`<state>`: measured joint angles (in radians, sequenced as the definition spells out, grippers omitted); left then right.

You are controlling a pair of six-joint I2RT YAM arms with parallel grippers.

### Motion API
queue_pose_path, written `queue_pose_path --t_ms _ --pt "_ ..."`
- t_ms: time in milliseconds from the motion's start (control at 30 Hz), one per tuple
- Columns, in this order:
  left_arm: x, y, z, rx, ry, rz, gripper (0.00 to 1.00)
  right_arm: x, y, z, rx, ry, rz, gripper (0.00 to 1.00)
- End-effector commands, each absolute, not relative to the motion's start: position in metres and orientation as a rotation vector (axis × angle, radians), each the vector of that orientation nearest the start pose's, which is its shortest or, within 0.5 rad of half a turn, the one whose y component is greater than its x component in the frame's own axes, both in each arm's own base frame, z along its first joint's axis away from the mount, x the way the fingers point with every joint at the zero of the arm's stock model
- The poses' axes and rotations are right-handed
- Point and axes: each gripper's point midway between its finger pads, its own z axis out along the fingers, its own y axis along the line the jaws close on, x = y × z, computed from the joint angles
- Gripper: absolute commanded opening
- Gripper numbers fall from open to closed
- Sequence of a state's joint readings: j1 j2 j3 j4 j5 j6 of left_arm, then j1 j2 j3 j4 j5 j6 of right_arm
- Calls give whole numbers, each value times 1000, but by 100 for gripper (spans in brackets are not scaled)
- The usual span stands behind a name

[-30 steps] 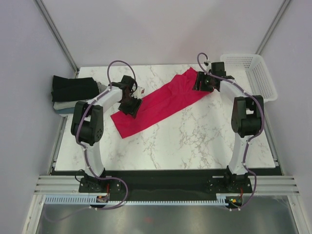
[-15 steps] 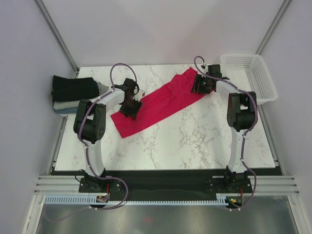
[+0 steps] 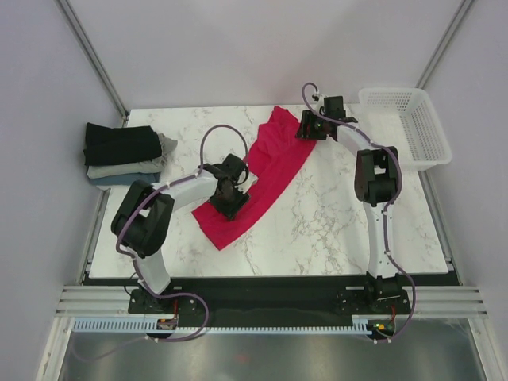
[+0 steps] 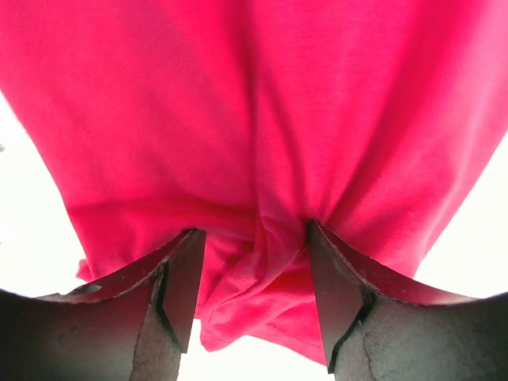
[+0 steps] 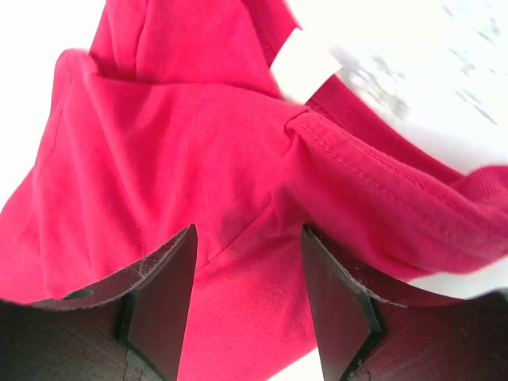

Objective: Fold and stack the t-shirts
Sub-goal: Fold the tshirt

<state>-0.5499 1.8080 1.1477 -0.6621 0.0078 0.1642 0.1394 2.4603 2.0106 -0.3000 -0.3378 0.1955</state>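
The crimson-red t-shirt [image 3: 266, 163] lies as a long folded strip slanting from the table's back centre down toward the left. My left gripper [image 3: 230, 197] is down on its lower end. In the left wrist view the jaws stand apart, with a bunch of the red cloth [image 4: 254, 119] and its hem between the fingers [image 4: 184, 278]. My right gripper [image 3: 309, 127] sits on the upper end. There the red cloth [image 5: 198, 159] lies flat between the spread jaws, beside the collar seam. A folded stack [image 3: 123, 155] of t-shirts, black over pale grey over blue, rests at the left edge.
A white mesh basket [image 3: 405, 119] stands at the back right corner, partly off the marble table [image 3: 333, 230]. The enclosure walls close in at left and right.
Both grippers have swung with the red t-shirt. Its upper end went left and back, and its lower end slid right and toward the front. The strip now lies steeper.
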Motion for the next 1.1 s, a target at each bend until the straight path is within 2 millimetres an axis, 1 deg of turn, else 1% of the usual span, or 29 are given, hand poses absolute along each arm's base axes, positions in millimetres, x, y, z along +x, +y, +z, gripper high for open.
queue_pose_path --t_ms 0,33,67,100,133,167,200,233,267,300,333,367,433,500,533,600,633,667,733,767,800,833,867,900,1000,1067 --pt "251 -163 4 1127 2755 22 64 618 168 30 -133 2298 556 64" --pt "252 -164 5 1131 2738 57 68 621 176 33 -148 2282 562 64" --pt "254 -164 9 1130 2717 82 69 622 179 35 -153 2274 563 64" --pt "260 -170 17 1137 2678 102 70 624 179 38 -154 2267 558 64" --pt "271 -165 26 1131 2638 177 71 624 181 49 -161 2250 551 64" --pt "280 -164 36 1124 2610 215 72 623 181 55 -165 2242 549 64" --pt "296 -170 56 1104 2549 233 72 621 180 63 -170 2234 545 64" --pt "304 -176 66 1083 2522 219 72 617 177 80 -184 2218 534 65" --pt "317 -186 84 1052 2475 195 72 613 173 87 -186 2216 530 65" --pt "321 -180 94 1101 2446 252 73 609 172 93 -190 2214 526 65" --pt "323 -184 101 1137 2422 238 73 604 167 107 -194 2202 525 65" --pt "327 -189 113 1129 2404 216 73 601 164 113 -192 2199 520 65" --pt "325 -197 123 1124 2400 159 73 594 156 126 -187 2192 511 65" --pt "315 -211 127 1158 2407 53 73 589 152 129 -187 2197 499 65" --pt "306 -220 128 1190 2404 -25 72 585 149 130 -183 2202 495 65" --pt "286 -227 119 1250 2425 -83 72 581 148 127 -175 2212 490 65" --pt "278 -230 115 1273 2433 -118 72 577 147 121 -170 2228 489 66" --pt "266 -230 108 1312 2439 -117 72 575 147 120 -168 2231 490 65" --pt "250 -228 99 1361 2447 -114 72 571 145 111 -159 2252 485 65" --pt "236 -225 93 1401 2453 -110 72 570 145 108 -157 2257 482 65" --pt "231 -223 89 1417 2459 -107 72 570 144 107 -162 2259 473 65" --pt "204 -239 86 1468 2482 -325 72 569 143 103 -162 2268 470 66" --pt "197 -235 79 1463 2513 -341 72 568 143 101 -167 2271 468 66" --pt "194 -235 79 1461 2514 -353 72 568 143 99 -170 2275 463 66" --pt "184 -235 68 1477 2549 -401 72 573 140 91 -173 2280 439 66" --pt "179 -239 62 1486 2568 -443 73 577 140 83 -172 2288 434 66"
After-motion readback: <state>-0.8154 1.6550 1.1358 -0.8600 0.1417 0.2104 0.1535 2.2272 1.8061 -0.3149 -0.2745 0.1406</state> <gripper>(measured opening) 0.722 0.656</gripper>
